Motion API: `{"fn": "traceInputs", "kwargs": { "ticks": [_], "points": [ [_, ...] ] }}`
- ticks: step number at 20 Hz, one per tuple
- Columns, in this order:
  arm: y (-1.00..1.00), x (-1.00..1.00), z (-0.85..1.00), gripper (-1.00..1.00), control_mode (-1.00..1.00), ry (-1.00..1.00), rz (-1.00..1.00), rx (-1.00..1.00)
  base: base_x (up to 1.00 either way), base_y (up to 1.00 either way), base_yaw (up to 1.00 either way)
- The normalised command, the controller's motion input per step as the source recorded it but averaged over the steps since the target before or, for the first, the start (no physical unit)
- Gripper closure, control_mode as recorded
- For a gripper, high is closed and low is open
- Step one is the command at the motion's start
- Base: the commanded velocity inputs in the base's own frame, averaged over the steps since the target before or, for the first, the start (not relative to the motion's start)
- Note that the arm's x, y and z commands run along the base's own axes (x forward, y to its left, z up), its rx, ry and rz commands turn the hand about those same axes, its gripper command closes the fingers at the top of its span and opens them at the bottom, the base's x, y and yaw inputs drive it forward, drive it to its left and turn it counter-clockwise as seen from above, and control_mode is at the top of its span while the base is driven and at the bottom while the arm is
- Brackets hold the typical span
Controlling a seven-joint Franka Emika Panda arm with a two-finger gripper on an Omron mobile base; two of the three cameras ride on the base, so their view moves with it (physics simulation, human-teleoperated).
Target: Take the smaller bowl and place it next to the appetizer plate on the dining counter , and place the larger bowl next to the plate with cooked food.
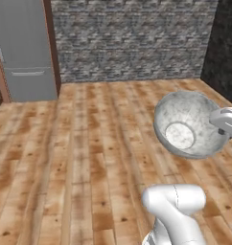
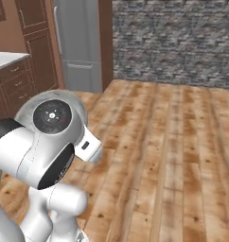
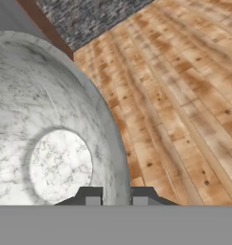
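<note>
While carried over the wooden floor [image 1: 79, 158] in the left base view, big bowl [image 1: 187, 125] hangs tilted at the right edge, held by its rim; deep, round, grey-white marbled stone, pale flat bottom. Best kept steady during transport. From the right base view, rim [image 2: 26, 108] peeking behind the arm. Through the hand view, fingers [image 3: 116, 196] pinching the bowl's smooth wall; brick wall [image 3: 84, 16] beyond.
</note>
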Motion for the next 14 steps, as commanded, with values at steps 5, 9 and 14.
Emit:
{"fn": "traceInputs", "kwargs": {
  "ticks": [5,9,14],
  "points": [
    [0.0,0.0,0.0,1.0,1.0,0.0,0.0,0.0,0.15,-0.33,-0.41],
    [0.0,0.0,0.0,1.0,1.0,0.0,0.0,0.0,0.15,-0.22,-0.47],
    [0.0,0.0,0.0,1.0,1.0,0.0,0.0,0.0,0.3,-0.01,-0.57]
  ]
}}
